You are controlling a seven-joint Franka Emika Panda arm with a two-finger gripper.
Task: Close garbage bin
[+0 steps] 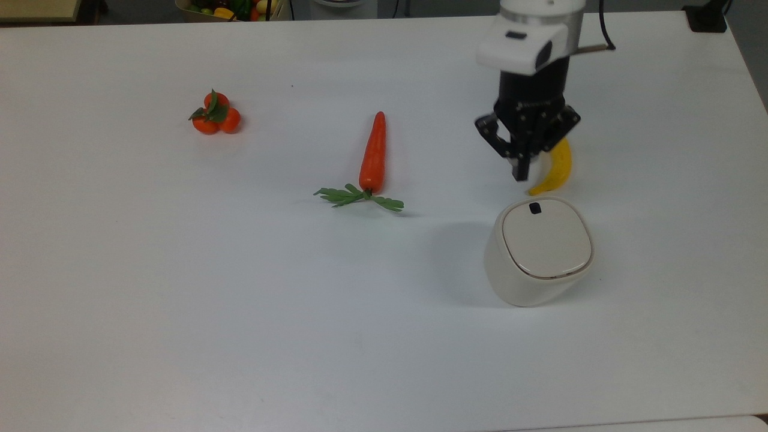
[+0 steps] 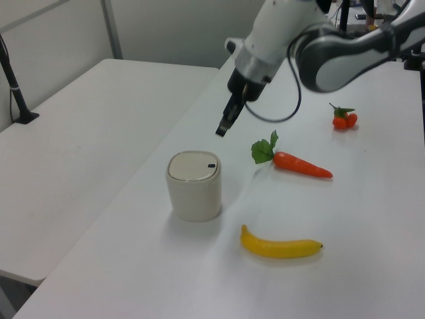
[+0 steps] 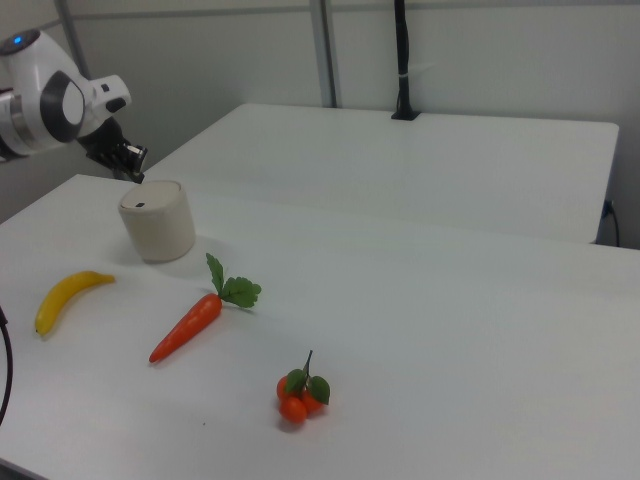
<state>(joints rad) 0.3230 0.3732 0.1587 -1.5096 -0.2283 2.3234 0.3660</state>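
The cream-white garbage bin (image 1: 536, 258) (image 2: 193, 186) (image 3: 158, 222) stands upright on the white table, its flat lid down and flush with the rim. A small black tab (image 1: 534, 208) sits near the lid's far edge in the top view. My gripper (image 1: 521, 174) (image 2: 221, 129) (image 3: 137, 176) hangs in the air above the bin, clear of the lid, with its black fingers together and nothing between them.
A yellow banana (image 1: 555, 170) (image 2: 280, 247) (image 3: 64, 297) lies just beyond the bin in the top view. A carrot with green leaves (image 1: 372, 155) (image 2: 299, 163) and a cluster of small tomatoes (image 1: 215, 114) (image 2: 344, 118) rest further along the table (image 1: 180, 288).
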